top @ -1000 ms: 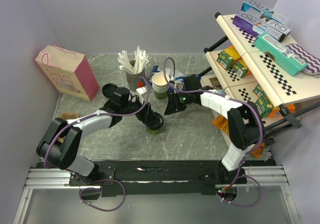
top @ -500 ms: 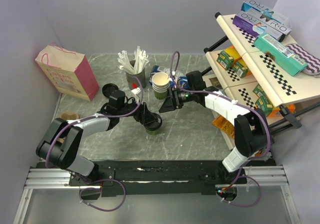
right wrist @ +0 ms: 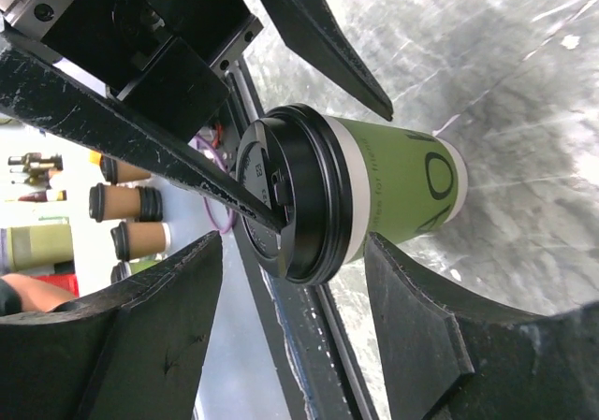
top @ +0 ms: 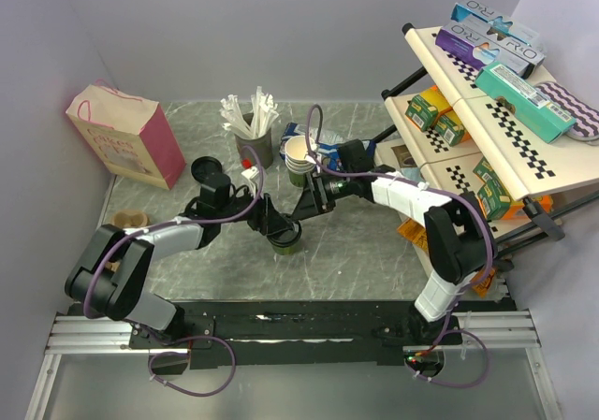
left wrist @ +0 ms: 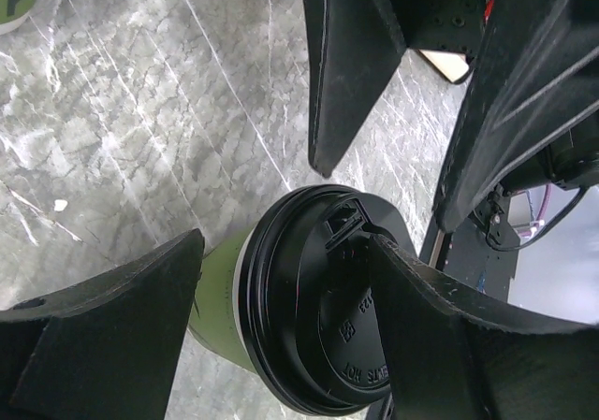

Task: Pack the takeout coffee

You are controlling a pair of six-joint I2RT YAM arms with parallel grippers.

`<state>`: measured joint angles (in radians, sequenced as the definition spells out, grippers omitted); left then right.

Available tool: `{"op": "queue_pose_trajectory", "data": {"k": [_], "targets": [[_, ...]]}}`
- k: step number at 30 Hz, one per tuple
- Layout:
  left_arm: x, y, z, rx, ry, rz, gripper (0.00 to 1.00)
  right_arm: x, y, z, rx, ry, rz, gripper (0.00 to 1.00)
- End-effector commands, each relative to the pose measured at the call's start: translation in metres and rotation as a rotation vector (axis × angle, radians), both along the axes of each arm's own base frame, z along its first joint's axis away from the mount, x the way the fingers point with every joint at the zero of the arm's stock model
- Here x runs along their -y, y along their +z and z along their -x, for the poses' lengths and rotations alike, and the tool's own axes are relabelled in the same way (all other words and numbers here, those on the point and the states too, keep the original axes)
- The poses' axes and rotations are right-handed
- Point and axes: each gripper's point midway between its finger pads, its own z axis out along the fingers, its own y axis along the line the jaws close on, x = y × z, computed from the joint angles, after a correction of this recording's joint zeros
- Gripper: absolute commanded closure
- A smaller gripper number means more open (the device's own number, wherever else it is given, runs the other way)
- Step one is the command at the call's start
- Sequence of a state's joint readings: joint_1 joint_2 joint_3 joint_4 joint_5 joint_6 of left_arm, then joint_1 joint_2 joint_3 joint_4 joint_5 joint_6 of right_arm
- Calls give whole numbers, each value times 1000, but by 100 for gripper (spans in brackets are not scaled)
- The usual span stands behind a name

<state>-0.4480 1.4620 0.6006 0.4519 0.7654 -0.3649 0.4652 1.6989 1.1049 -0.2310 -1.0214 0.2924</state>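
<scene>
Left end effector (left wrist: 288,244): closed round the coffee (right wrist: 398,191) near its top. One finger is against the green side, the other over the edge of the lid (left wrist: 323,317). Jaws fairly wide apart round it.

Right end effector (right wrist: 293,242): spread wide, a finger on each side of the same cup, reaching in from the side opposite the left one. Contact not clear, looks just off the cup. The two pairs of fingers cross round the cup, tips close together, near the middle of the counter (top: 374,252).

Coffee: upright, long axis vertical, lid up, narrow base down. Base on or just above the counter, can't tell which. Sip hole sits on the side of the lid toward the right end effector. Green wall with dark lettering, white band under the black lid. Contents hidden.

Outward:
- Cup stack (top: 299,158): cream, lidless, upright, just behind the right end effector. Top cup looks empty.
- Holder (top: 255,148): left of the stack, upright, full of white stirrers (top: 251,113) fanning out.
- Loose lid (top: 205,168): black, on the counter beside the left arm.
- Bag (top: 126,135): pink paper, standing at the far left, well apart from the coffee. Inside not visible.
- Rack (top: 524,149): at the right edge, tilted shelves carrying boxes (top: 510,88), well apart from the cup.
</scene>
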Motion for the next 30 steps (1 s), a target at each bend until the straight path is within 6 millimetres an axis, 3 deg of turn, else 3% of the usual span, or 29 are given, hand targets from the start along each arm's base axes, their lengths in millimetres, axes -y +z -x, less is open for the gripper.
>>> {"op": "queue_pose_trajectory", "data": {"k": [1,21,30], "targets": [[-1,6,6,11,-18,20,24,-8,-2,3,2,27,-17,32],[-10,-5,14,24,-15,11,22,-7,-48,4,-115,-20,102,41],[-6,17,16,86,-81,53,16,-8,-51,1,-93,-18,135,43]]}}
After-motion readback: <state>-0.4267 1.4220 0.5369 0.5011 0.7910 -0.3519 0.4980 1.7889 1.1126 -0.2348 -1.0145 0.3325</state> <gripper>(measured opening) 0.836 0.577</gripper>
